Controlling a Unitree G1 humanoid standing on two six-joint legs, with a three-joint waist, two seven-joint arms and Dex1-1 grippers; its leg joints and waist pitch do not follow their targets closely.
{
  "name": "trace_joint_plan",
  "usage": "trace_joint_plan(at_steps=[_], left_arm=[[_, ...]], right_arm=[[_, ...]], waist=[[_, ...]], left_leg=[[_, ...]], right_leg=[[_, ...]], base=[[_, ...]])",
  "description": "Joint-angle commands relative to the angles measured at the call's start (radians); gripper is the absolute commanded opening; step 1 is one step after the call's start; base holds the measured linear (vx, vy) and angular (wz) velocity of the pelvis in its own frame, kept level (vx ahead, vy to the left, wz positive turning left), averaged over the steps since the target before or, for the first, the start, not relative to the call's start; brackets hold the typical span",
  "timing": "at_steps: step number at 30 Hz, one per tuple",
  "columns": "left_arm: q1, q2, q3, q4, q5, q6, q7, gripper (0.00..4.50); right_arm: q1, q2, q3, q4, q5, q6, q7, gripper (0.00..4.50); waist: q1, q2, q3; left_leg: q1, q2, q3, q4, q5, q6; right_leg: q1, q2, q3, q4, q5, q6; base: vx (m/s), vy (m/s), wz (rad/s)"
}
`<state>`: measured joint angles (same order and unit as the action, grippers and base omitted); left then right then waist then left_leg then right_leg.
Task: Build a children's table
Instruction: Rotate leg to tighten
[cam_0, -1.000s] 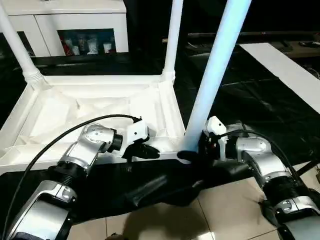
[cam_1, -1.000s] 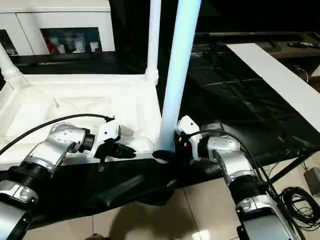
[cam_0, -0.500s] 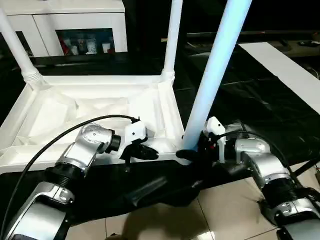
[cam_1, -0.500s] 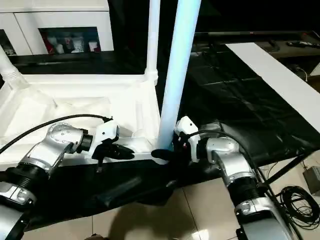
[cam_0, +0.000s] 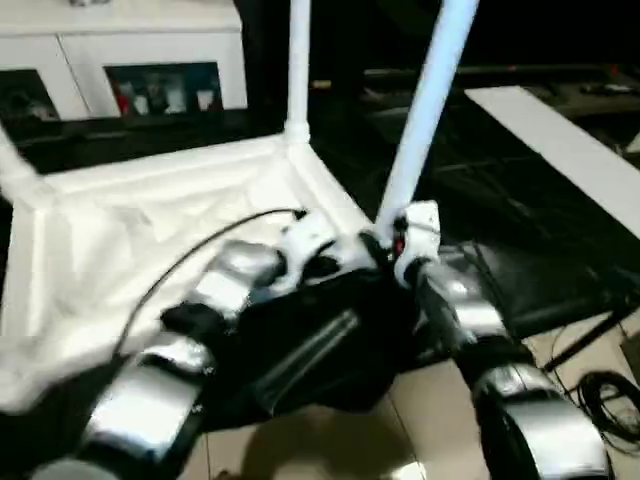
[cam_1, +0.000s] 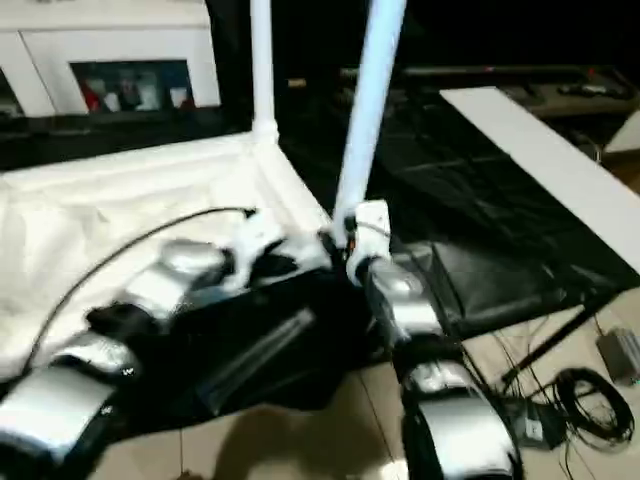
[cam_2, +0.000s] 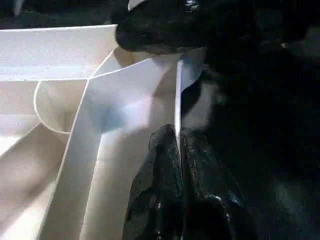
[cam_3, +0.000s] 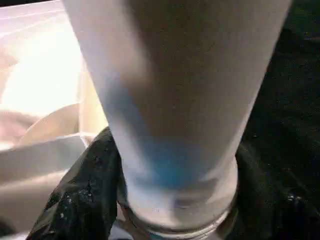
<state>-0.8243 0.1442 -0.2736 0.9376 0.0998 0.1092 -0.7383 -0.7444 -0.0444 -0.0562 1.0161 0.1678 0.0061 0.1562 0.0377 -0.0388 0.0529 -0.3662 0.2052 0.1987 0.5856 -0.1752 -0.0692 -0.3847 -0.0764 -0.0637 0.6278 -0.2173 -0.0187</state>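
Tabletop (cam_0: 150, 215) upside down. Left fingers (cam_2: 180, 165) clenched on its thin rim wall, beside the corner socket. Two far legs (cam_0: 297, 65) already standing beyond the fingers. Right fingers (cam_3: 75, 200) wrapped round the base of the near-corner leg (cam_0: 425, 110), just above the socket; seating looks unfinished. Fourth leg seemingly left.

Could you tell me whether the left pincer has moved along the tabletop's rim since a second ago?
Yes. The left pincer has slid along the tabletop rim toward the near corner leg, now almost beside the right pincer.
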Motion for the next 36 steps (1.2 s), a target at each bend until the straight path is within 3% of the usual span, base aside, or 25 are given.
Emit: trace_joint_plan(at_steps=[1,4,6,7,13,17,19,21,25,29,32,33,36], left_arm=[[-0.011,0.011,0.022,0.05,0.028,0.001,0.075,0.0],[-0.002,0.015,0.015,0.042,0.037,-0.02,0.047,0.0],[0.004,0.02,0.011,0.034,0.039,-0.034,0.03,0.0],[0.01,0.025,0.007,0.029,0.038,-0.039,0.02,0.0],[0.038,0.062,-0.016,0.004,0.033,-0.098,-0.05,0.0],[0.079,0.106,-0.031,-0.033,0.027,-0.156,-0.162,0.0],[0.097,0.123,-0.039,-0.053,0.015,-0.201,-0.235,0.0],[0.112,0.138,-0.045,-0.079,0.002,-0.199,-0.291,0.0],[0.147,0.171,-0.055,-0.149,-0.045,-0.209,-0.426,0.0],[0.178,0.201,-0.063,-0.235,-0.09,-0.185,-0.545,0.0],[0.182,0.21,-0.063,-0.25,-0.09,-0.188,-0.566,0.0],[0.181,0.214,-0.062,-0.25,-0.085,-0.19,-0.566,0.0],[0.182,0.217,-0.059,-0.251,-0.084,-0.186,-0.565,0.0]], right_arm=[[-0.001,0.013,0.013,0.059,-0.029,-0.013,0.001,2.66],[-0.015,0.032,0.025,0.065,-0.035,-0.041,0.083,2.66],[-0.013,0.035,0.014,0.055,-0.017,-0.051,0.123,2.66],[-0.011,0.04,-0.004,0.044,0.009,-0.061,0.17,3.22],[0.021,-0.018,0.039,-0.009,-0.009,-0.128,0.3,3.72],[0.086,-0.118,0.081,-0.121,0.002,-0.064,0.535,3.86],[0.12,-0.159,0.105,-0.181,0.009,-0.035,0.645,3.86],[0.15,-0.198,0.131,-0.228,0.008,-0.032,0.728,3.86],[0.182,-0.253,0.164,-0.279,0.009,-0.038,0.853,3.86],[0.196,-0.277,0.199,-0.32,0.004,-0.03,0.935,3.86],[0.205,-0.286,0.216,-0.348,-0.001,-0.008,0.977,3.86],[0.204,-0.285,0.226,-0.35,-0.008,-0.004,0.993,3.71],[0.203,-0.287,0.235,-0.346,-0.017,-0.006,1.001,3.51]], waist=[[0.003,0.006,-0.067],[0.007,0.003,-0.068],[0.009,0.001,-0.067],[0.01,0.003,-0.065],[0.003,0.002,-0.063],[0.005,0.006,-0.066],[0.009,0.0,-0.067],[0.008,0.002,-0.066],[0.015,0.008,-0.061],[0.026,0.01,-0.061],[0.037,0.009,-0.061],[0.039,0.005,-0.061],[0.042,0.006,-0.061]], left_leg=[[0.013,0.028,-0.014,-0.063,-0.164,0.015],[0.008,0.027,-0.012,-0.059,-0.117,0.059],[0.007,0.028,-0.012,-0.059,-0.119,0.073],[0.008,0.03,-0.013,-0.061,-0.129,0.072],[0.007,0.033,-0.016,-0.064,-0.161,0.06],[0.007,0.032,-0.015,-0.059,-0.135,0.088],[0.003,0.033,-0.015,-0.057,-0.11,0.118],[0.005,0.032,-0.014,-0.057,-0.122,0.117],[0.009,0.04,-0.013,-0.062,-0.17,0.082],[0.014,0.042,-0.011,-0.063,-0.174,0.066],[0.014,0.042,-0.01,-0.063,-0.159,0.068],[0.014,0.041,-0.01,-0.064,-0.158,0.065],[0.014,0.041,-0.011,-0.064,-0.161,0.056]], right_leg=[[0.038,-0.067,0.053,-0.075,-0.039,-0.232],[0.044,-0.068,0.051,-0.068,0.038,-0.247],[0.047,-0.07,0.05,-0.071,0.023,-0.25],[0.046,-0.071,0.05,-0.073,-0.003,-0.249],[0.046,-0.071,0.048,-0.077,-0.059,-0.246],[0.05,-0.068,0.049,-0.071,-0.002,-0.257],[0.053,-0.066,0.049,-0.065,0.063,-0.261],[0.05,-0.067,0.048,-0.067,0.046,-0.265],[0.045,-0.068,0.047,-0.075,-0.046,-0.268],[0.04,-0.069,0.048,-0.073,-0.055,-0.273],[0.039,-0.066,0.049,-0.07,-0.04,-0.264],[0.04,-0.067,0.049,-0.07,-0.043,-0.259],[0.039,-0.069,0.049,-0.071,-0.062,-0.251]], base=[[0.0,0.0,0.0],[0.0,0.0,0.0],[0.0,0.0,0.0],[0.0,0.0,0.0],[0.0,0.0,0.0],[0.0,0.0,0.0],[0.0,0.0,0.0],[0.0,0.0,0.0],[0.0,0.0,0.0],[0.0,0.0,0.0],[0.0,0.0,0.0],[0.0,0.0,0.0],[0.0,0.0,0.0]])
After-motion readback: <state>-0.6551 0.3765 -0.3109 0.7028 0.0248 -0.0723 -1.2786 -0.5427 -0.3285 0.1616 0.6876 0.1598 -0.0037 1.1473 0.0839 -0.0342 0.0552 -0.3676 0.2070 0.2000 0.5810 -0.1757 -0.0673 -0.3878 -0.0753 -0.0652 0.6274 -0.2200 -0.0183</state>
